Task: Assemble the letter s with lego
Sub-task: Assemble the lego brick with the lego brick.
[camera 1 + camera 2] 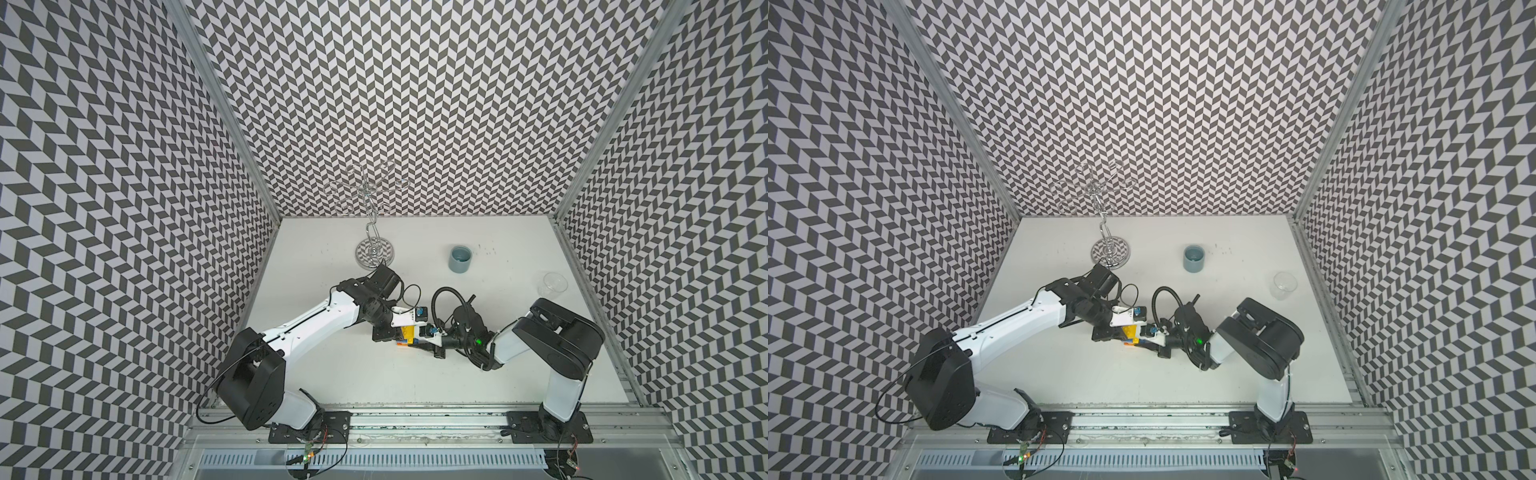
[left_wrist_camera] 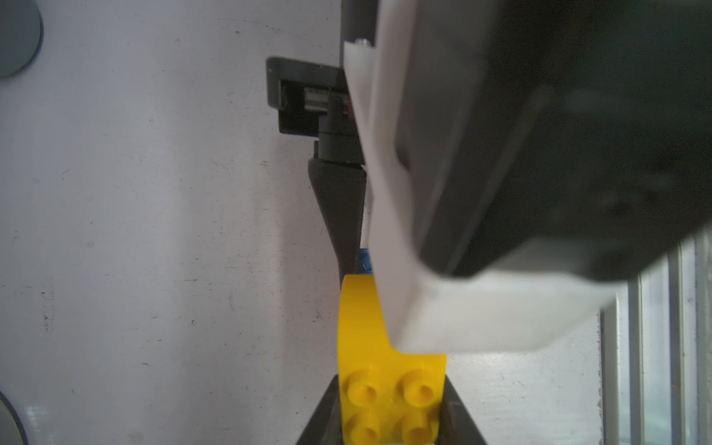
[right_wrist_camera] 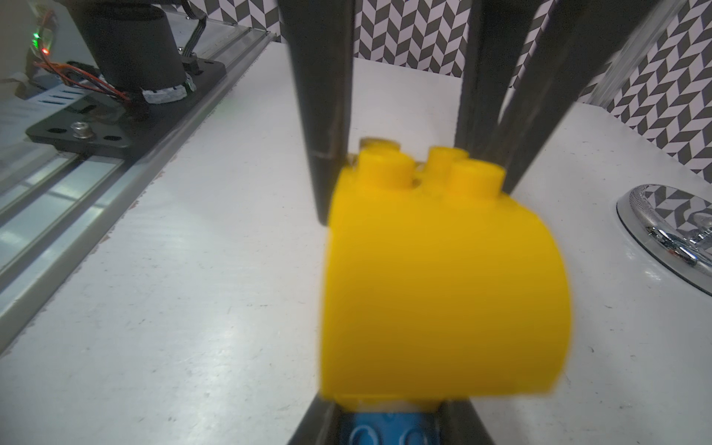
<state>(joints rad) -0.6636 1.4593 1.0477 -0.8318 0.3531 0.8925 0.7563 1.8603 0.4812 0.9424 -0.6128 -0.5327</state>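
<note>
Gripping a yellow brick (image 2: 364, 331), the left end effector (image 2: 391, 418) faces the right end effector (image 3: 389, 433). That one pinches an adjoining blue brick (image 3: 385, 424).

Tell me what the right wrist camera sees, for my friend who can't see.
A big, blurry yellow brick fills the middle, pinched at its studded end by the left pincer. A blue brick sits at its other end, in the right pincer, with a white table behind.

Yellow brick (image 3: 443, 289): smooth plastic, slight sheen. Blue brick (image 3: 387, 429): same plastic. Table (image 1: 374, 374): matt white, scuffed. Far-left stand (image 1: 375, 252): glossy chrome metal. Cup (image 1: 460, 259): smooth grey. Right tumbler (image 1: 554, 284): clear, glossy. Near rail (image 1: 415, 419): brushed aluminium.
</note>
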